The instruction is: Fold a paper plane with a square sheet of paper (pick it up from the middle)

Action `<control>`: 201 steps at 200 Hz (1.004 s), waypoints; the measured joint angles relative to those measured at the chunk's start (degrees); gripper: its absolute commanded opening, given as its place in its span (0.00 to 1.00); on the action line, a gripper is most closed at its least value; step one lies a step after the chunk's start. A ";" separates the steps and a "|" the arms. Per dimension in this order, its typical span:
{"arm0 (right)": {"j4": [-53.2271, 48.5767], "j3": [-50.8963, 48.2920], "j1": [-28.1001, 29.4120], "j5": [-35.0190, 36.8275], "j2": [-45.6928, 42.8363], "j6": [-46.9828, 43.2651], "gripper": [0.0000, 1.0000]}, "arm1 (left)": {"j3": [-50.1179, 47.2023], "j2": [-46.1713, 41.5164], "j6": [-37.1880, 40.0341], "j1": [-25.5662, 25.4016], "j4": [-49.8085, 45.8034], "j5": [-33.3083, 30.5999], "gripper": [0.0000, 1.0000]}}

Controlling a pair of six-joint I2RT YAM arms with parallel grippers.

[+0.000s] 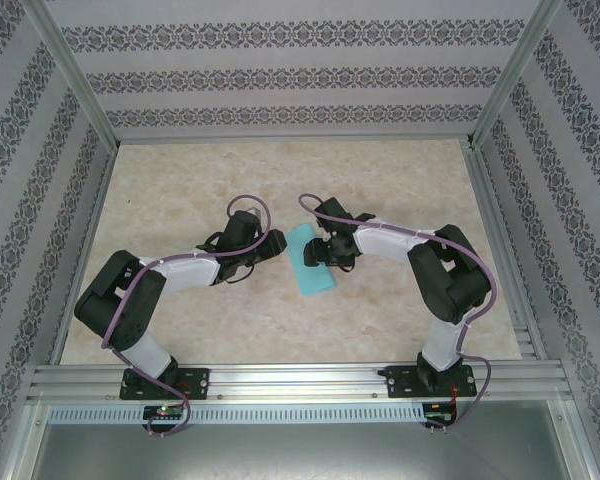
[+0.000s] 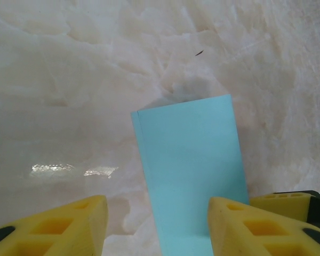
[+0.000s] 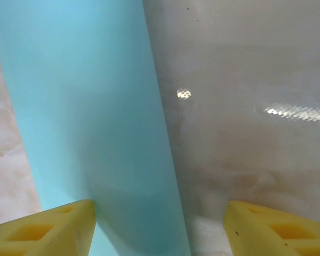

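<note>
square sheet of paper [image 1: 311, 262]: folded into a strip, flat on tabletop [image 1: 380, 180] between both arms, so each can reach | left end effector [image 2: 157, 209]: fingers apart over one end, empty | right end effector [image 3: 160, 213]: wide, empty, over long edge, probably to press the fold

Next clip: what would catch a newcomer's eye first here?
The turquoise sheet of paper, folded into a rectangle, lies at the middle of the pale marbled table. The left gripper and right gripper flank it, one on each side, yellow fingers apart.
</note>
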 measured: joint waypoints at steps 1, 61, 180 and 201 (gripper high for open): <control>-0.04 0.02 0.04 0.04 0.02 0.02 0.66 | 0.00 0.00 0.00 0.00 0.00 -0.02 0.53; -1.97 1.64 1.01 2.73 1.25 -0.24 0.67 | 0.24 0.09 0.07 0.02 0.00 -0.92 0.51; -2.97 2.54 0.98 3.17 2.03 -0.20 0.67 | 3.89 2.86 0.22 0.13 -0.48 3.48 0.38; -2.91 2.45 0.94 3.15 2.03 -0.22 0.67 | 4.42 3.21 0.22 0.13 -0.94 4.55 0.37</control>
